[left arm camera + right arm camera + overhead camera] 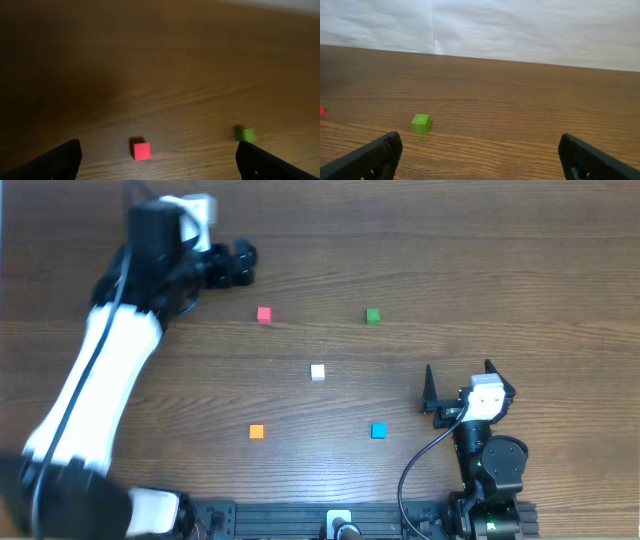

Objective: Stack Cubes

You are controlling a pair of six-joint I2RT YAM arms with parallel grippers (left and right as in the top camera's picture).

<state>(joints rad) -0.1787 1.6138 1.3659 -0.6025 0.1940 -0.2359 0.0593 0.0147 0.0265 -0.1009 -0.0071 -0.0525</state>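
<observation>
Hovering at the table's (520, 270) far-left, the left gripper (244, 265) has jaws spread wide, w/ the red cube (141, 150) ahead and the green cube (245, 134) further right. Right gripper (458, 372) sits near its base, jaws apart too, empty. White cube (318, 372), orange cube (257, 432) and blue cube (378, 430) are mid-table, all 5 apart. Prob light, rigid, tiny, so pinch 2 opposite flat faces, centered.

On your worktop (520, 270), take the centre cube (318, 372) as the clock's hub, twelve pointing away from the arm bases. The far-left cube (264, 314) lies around eleven, the far-right cube (373, 315) around one, the near-right cube (378, 430) around five, the near-left cube (257, 432) around seven, all well apart. Your left tool (246, 265) sits at eleven beyond the far-left cube; your right tool (457, 370) at three.
</observation>
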